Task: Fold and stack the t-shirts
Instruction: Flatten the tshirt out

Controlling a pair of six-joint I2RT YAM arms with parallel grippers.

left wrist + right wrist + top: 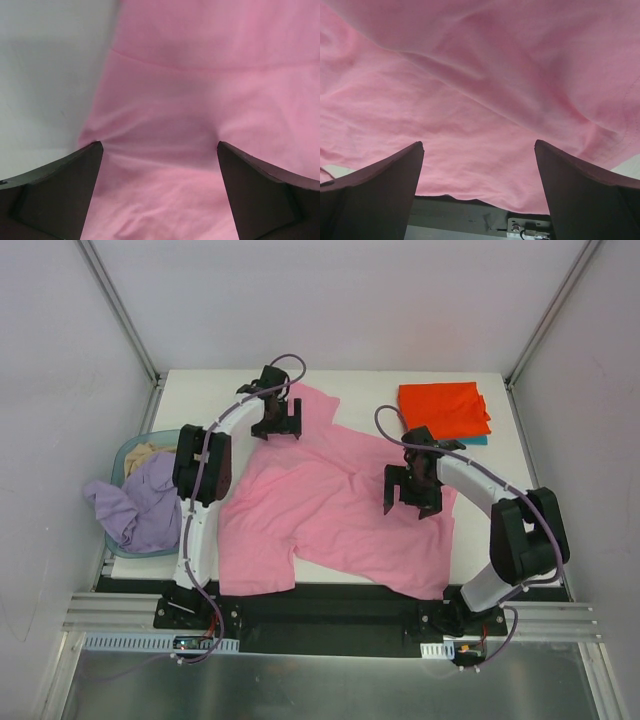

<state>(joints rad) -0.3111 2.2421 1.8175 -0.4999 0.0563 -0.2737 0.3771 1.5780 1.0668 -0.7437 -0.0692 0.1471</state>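
The bright pink t-shirt (330,510) lies spread and rumpled over the middle of the table, its near edge hanging over the front. My left gripper (277,423) is open above its far left part, which fills the left wrist view (200,100). My right gripper (412,492) is open above its right side, and pink cloth fills the right wrist view (480,100). A folded orange-red shirt (444,408) lies at the far right on a teal one (474,440). The pale lavender shirt (140,500) hangs out of the basket.
The round light-blue basket (128,453) stands on the table at its left edge, with a yellowish cloth (148,452) inside. The white table (360,385) shows bare at the back. Enclosure walls stand on three sides. The black front rail (470,220) shows below the shirt's hem.
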